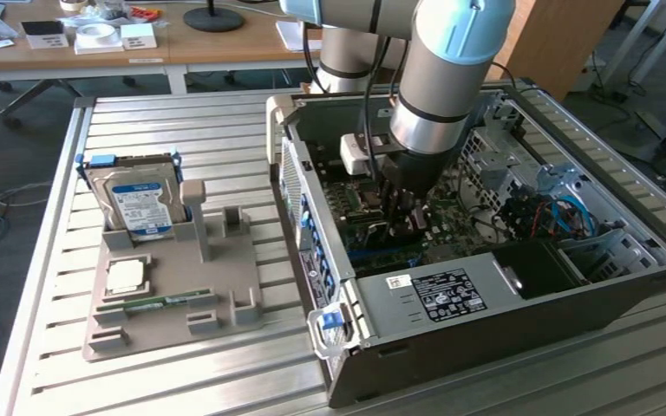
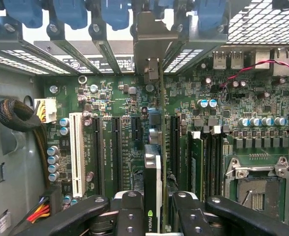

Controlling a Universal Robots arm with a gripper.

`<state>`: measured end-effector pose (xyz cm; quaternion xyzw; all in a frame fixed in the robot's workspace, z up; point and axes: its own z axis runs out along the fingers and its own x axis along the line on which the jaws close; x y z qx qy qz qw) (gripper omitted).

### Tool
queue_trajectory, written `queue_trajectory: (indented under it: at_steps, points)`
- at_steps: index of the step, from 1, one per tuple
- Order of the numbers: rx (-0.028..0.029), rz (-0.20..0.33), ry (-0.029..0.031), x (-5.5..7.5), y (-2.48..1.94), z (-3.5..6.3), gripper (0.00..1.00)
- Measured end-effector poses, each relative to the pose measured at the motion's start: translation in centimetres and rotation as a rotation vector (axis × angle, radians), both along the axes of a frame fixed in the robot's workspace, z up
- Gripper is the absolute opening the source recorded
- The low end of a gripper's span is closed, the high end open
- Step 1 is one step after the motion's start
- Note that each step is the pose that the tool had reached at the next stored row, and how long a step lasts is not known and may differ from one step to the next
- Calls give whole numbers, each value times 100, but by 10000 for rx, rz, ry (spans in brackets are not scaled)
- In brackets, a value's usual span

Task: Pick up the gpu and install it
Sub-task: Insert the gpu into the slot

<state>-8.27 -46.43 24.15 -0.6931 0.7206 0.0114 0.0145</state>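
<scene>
The gpu [image 2: 154,169] stands edge-on between my fingers [image 2: 130,214], a thin dark card with a green board edge. Its pale metal bracket [image 2: 149,42] reaches the case's rear slot openings. My gripper [image 2: 158,216] is shut on the card, above the green motherboard [image 2: 115,98] and between two black expansion slots. Whether the card sits in a slot I cannot tell. In the exterior view my gripper [image 1: 406,221] reaches down inside the open computer case [image 1: 484,303], where the arm hides the card.
A white slot [image 2: 76,152], memory sticks [image 2: 193,162] and the CPU socket [image 2: 255,189] flank the card. Blue latches [image 2: 71,12] line the rear. Outside the case, a grey holder [image 1: 194,286] carries a hard drive [image 1: 136,199], a CPU chip [image 1: 125,276] and a memory stick [image 1: 153,303].
</scene>
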Motion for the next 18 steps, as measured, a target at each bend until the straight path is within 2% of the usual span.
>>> queue_trajectory:
  at_steps: [18]
  points:
    - [-1, 0, 0, 0, 17, 0, 27]
